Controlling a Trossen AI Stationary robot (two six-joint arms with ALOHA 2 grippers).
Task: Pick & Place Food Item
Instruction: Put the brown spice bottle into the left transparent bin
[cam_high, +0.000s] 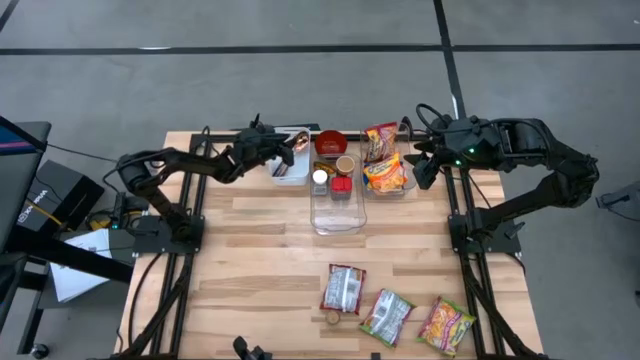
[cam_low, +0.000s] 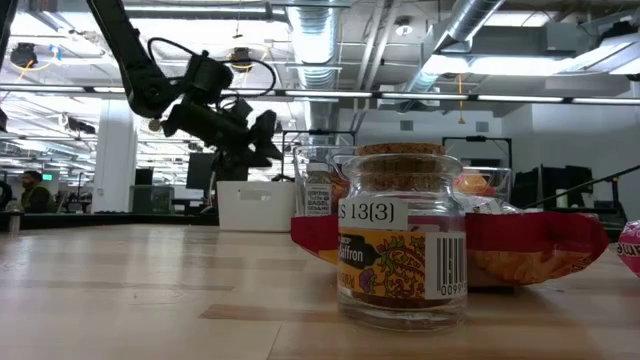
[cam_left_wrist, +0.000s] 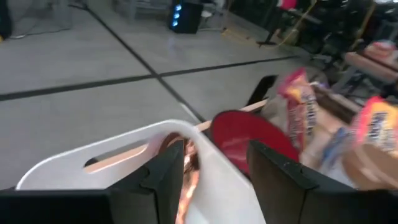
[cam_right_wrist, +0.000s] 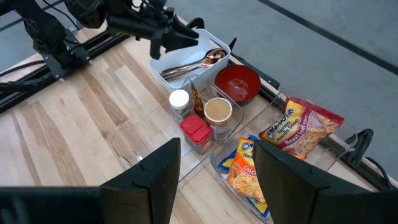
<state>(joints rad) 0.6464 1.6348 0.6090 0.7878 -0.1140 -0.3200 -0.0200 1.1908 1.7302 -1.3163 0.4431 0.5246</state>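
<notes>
Cork-lidded glass saffron jar (cam_low: 400, 240) nearest, on near edge of wooden worktop (cam_high: 260, 250), beside three flat snack packets (cam_high: 388, 315). Left end effector (cam_high: 292, 150) over white cutlery bin (cam_high: 290, 168), jaws part-open, holding nothing. Right end effector (cam_high: 424, 165), jaws apart and empty, hovers beside clear tub of noodle packets (cam_high: 385, 172). Near-edge packets lie well apart from both, toward robot base; right arm somewhat nearer, by my judgement.

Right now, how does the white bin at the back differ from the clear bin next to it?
The white bin is opaque and holds metal utensils; the clear bin is see-through and holds small spice jars. The left gripper hovers over the white bin; nothing hovers over the clear bin. Both sit along the table's far edge.
</notes>
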